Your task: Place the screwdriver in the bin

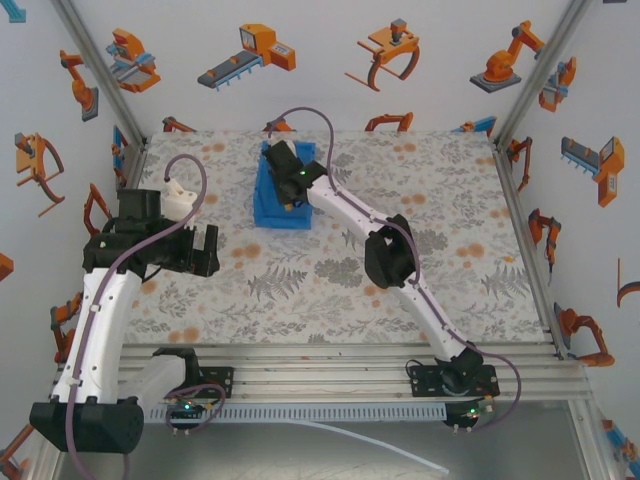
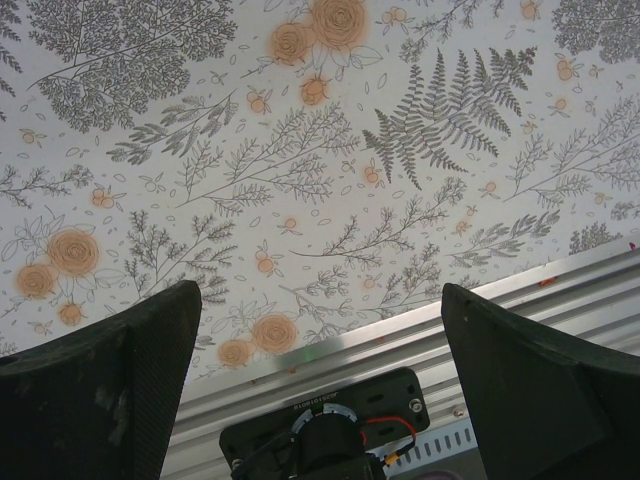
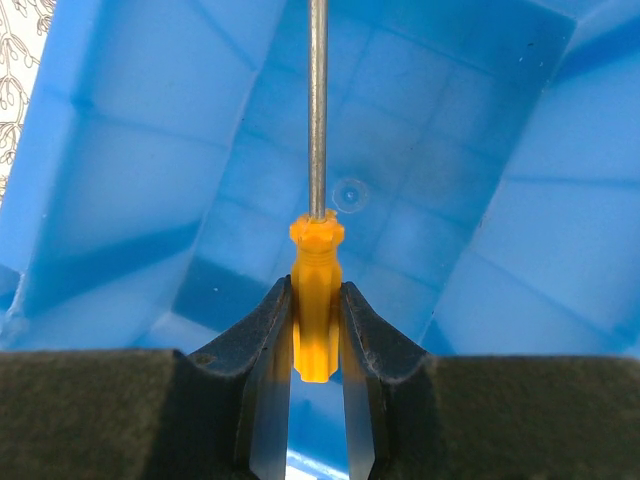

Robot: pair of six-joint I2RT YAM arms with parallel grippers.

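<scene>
Floral-printed cloth [image 1: 300,290] covers the table where, over the smooth blue plastic bin [image 3: 130,180], the right gripper [image 3: 316,300] pinches the screwdriver [image 3: 317,255] by its ribbed orange handle, thin steel shaft running straight beyond the fingertips into the bin, while the left gripper [image 2: 320,300] hangs spread to the bin's left.

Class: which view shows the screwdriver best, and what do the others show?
Right wrist view: the screwdriver sits centred, handle clamped by the right gripper, shaft pointing into the bin. In the top external view the gripper hides it; the left wrist view faces the tablecloth.
</scene>
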